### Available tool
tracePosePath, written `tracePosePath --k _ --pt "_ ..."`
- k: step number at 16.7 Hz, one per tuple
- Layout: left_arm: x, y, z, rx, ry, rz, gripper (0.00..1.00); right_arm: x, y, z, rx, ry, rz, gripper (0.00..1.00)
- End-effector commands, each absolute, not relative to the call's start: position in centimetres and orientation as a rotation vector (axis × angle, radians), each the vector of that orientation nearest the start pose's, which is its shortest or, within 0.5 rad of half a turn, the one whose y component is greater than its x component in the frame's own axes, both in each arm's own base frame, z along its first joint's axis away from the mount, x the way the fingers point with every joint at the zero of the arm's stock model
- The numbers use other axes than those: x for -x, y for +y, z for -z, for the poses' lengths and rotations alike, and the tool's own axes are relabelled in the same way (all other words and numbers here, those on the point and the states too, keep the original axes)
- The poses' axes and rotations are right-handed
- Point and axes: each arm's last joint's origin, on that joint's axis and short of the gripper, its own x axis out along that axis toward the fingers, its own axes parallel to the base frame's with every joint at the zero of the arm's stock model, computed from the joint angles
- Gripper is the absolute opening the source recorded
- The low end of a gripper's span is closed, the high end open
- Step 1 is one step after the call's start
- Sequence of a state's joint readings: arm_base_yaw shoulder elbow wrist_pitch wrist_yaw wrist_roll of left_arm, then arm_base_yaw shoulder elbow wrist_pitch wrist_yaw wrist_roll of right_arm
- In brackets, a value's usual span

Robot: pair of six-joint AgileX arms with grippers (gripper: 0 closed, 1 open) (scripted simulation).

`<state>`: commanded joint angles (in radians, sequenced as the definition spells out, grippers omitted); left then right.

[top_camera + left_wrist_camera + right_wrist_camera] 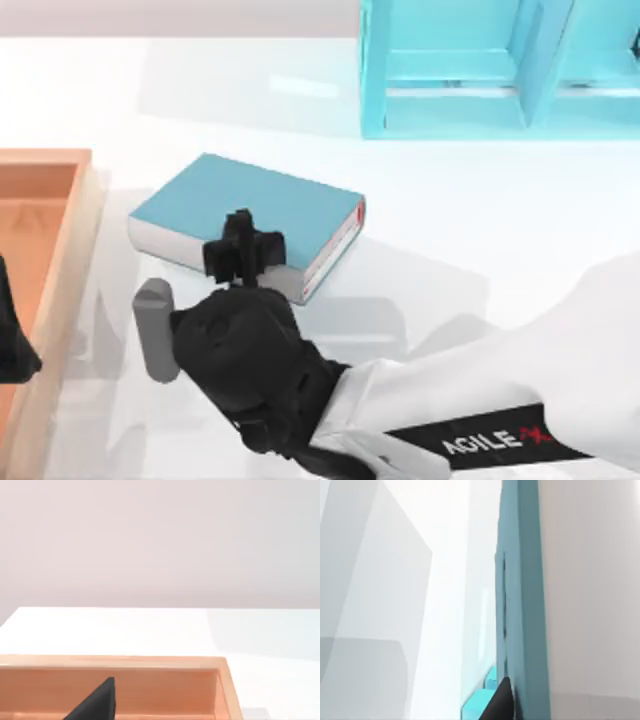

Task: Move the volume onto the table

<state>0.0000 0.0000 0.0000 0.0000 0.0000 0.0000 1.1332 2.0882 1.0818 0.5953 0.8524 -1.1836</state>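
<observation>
- Left claw (12,350) parked at nine o'clock over the tray (75,215); whether it is open I cannot tell
- Book (245,215) lies flat on the worktop (480,230), centre-left
- Right claw (242,255) clamps the book's near edge
- Risk: pulling away before fully opening could drag the book towards the tray

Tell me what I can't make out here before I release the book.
- Right pincer in the top view: its own black body hides whether it clamps the volume.
- Volume's underside: hidden, so contact with the table is unclear.
- Left pincer: cut off by the top view's left edge, above the tray.
- Shelf unit: cut off by the top edge.
</observation>
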Motion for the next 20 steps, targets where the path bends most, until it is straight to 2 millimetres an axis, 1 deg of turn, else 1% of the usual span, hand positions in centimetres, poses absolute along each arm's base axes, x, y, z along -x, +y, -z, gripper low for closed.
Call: tracePosePath --k 3,7,20 --pt "-10.57 -0.12 -16.00 0.000 0.000 0.000 1.00 -19.60 37.06 -10.47 1.518 0.014 -0.403 0.00" --pt "-10.57 -0.12 -16.00 0.000 0.000 0.000 1.00 -19.61 37.05 -10.37 1.516 0.014 -0.401 0.00" --pt "-10.57 -0.12 -16.00 0.000 0.000 0.000 1.00 -19.61 37.05 -10.37 1.516 0.014 -0.401 0.98"
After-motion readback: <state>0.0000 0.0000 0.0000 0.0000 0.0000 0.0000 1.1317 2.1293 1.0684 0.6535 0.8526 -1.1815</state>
